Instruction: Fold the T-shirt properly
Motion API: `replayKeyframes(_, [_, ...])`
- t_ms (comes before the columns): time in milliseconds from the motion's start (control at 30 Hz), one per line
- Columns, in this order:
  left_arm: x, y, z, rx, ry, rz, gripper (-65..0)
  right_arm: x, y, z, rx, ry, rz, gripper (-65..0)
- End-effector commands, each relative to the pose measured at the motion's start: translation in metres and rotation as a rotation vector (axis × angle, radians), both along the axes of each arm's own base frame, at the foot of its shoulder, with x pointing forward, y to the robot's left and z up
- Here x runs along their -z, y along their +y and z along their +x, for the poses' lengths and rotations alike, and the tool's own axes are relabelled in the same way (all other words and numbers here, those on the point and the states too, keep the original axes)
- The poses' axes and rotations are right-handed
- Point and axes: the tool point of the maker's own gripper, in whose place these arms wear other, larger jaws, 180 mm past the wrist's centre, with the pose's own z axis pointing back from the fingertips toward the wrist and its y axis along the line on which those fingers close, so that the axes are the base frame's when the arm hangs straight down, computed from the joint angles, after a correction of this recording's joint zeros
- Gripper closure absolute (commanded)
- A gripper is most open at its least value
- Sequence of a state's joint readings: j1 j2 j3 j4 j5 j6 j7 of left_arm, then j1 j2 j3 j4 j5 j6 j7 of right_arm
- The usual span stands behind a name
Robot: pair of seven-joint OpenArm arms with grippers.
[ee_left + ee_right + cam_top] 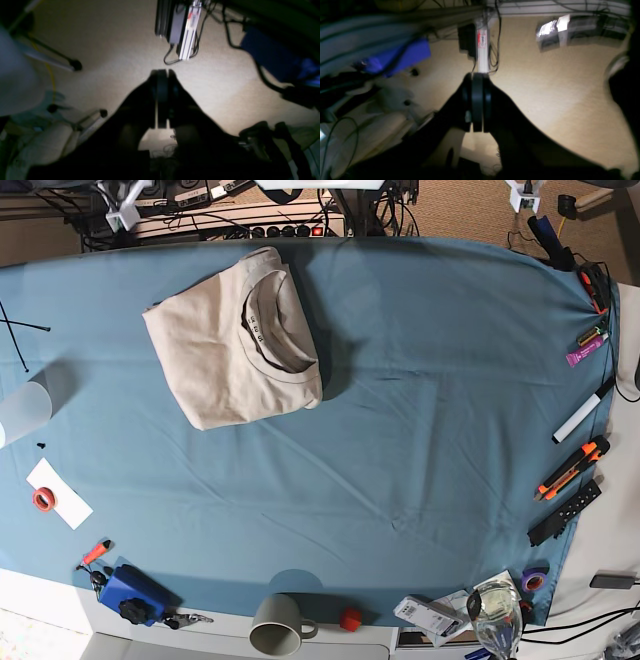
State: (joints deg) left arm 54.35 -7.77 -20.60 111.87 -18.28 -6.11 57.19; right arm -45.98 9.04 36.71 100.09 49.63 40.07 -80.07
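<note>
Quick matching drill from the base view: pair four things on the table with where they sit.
Things:
1. T-shirt
2. mug
3. white marker
4. clear cup

Places:
A. left edge of the cloth
B. right edge of the cloth
C. folded, upper left of centre
D. bottom edge, near the middle

Pairs: 1-C, 2-D, 3-B, 4-A

Nothing is reading clearly anywhere: small dark print is sitting inside the T-shirt (235, 345) collar, upper left of the base view, too small to decipher.
</note>
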Motion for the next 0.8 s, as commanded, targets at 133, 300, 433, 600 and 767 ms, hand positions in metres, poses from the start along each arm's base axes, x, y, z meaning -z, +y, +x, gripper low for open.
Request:
replayKeyframes(133, [0.034,0.004,-0.005,-0.032,0.037,-0.022,0.0,0.033,-0.026,-0.021,0.096,0.129,0.018,0.0])
replayKeyframes(300, [0.078,0.003,-0.01,-0.084,0.099,-0.06,0.0,0.063,-0.039,-0.025,0.182,0.223,0.058,0.0])
replayKeyframes(433, [0.11,0.003,-0.015,-0.122,0.155,-0.064,0.0,0.086,-0.044,-0.023,0.156,0.273,0.045,0.0])
replayKeyframes(600, [0.143,-0.002,-0.009,-0.098,0.128,-0.088,0.0,0.118,-0.038,-0.016,-0.019,0.254,-0.042,0.0])
replayKeyframes(767, [0.165,-0.002,0.004,-0.088,0.067,-0.069,0.0,0.144,-0.02,-0.004,-0.219,0.189,-0.083,0.0])
